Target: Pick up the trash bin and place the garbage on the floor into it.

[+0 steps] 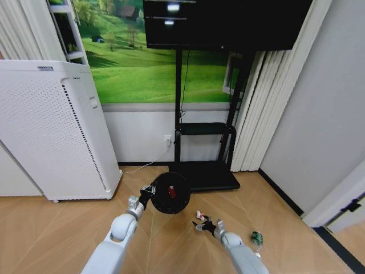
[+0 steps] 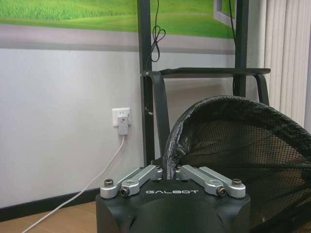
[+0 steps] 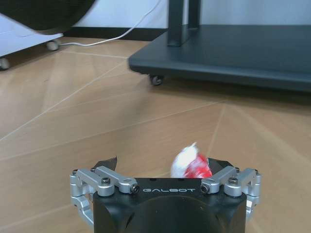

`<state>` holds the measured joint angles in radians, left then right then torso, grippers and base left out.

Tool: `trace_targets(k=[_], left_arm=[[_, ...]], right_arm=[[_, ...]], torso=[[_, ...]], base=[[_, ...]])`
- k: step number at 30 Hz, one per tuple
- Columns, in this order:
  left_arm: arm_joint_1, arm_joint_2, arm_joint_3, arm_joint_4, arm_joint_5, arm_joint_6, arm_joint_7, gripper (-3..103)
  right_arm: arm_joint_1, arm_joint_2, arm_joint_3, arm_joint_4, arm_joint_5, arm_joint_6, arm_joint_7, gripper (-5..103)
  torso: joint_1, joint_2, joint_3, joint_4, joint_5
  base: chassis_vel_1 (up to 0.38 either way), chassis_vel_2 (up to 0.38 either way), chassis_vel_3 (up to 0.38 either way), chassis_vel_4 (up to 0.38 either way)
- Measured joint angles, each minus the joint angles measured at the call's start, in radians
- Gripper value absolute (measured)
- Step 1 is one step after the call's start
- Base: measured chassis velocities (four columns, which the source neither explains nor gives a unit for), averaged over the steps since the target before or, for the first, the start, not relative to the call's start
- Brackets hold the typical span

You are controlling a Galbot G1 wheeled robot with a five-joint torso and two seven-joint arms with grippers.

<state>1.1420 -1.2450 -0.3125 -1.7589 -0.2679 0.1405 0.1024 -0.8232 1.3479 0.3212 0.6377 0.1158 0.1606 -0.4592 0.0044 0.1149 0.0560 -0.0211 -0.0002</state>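
One trash bin [image 1: 170, 193] is held up by the left gripper near the centre with one red can [image 1: 171, 192] inside. Two litter pieces lie on the floor [image 1: 57, 228]: one white-and-red scrap [image 1: 200, 216] at five o'clock, one green can [image 1: 257, 237] farther toward four. Two grippers: left [image 1: 146, 194], right [image 1: 204, 225].

The floor [image 1: 171, 240] is light tan wood laid in a chevron pattern. On it, between the right gripper's [image 1: 201, 224] spread jaws and nearer one of them, lies a white-and-red scrap [image 3: 190, 164]. A green can [image 1: 257, 237] lies on the boards off to the right of those jaws, apart from them. Beyond the jaws stands the black wheeled base [image 3: 228, 53] of a stand, and farther left a white appliance [image 1: 51, 131] on small casters.
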Motion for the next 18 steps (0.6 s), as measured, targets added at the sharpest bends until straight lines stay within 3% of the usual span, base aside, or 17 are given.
trace_targets(k=[7,18], left_arm=[[-0.004,0.026,-0.005,-0.019,-0.019,0.003,0.0,3],[-0.006,0.027,0.003,-0.013,-0.018,0.003,0.003,3]], right_arm=[[0.035,0.025,0.016,-0.029,-0.008,0.001,0.041,100],[-0.015,0.014,0.039,0.043,-0.016,-0.02,0.02,100]], torso=[[0.0,0.0,0.0,0.0,0.0003],[0.0,0.0,0.0,-0.0001,0.0002]], base=[[0.0,0.0,0.0,0.0],[0.0,0.0,0.0,0.0]])
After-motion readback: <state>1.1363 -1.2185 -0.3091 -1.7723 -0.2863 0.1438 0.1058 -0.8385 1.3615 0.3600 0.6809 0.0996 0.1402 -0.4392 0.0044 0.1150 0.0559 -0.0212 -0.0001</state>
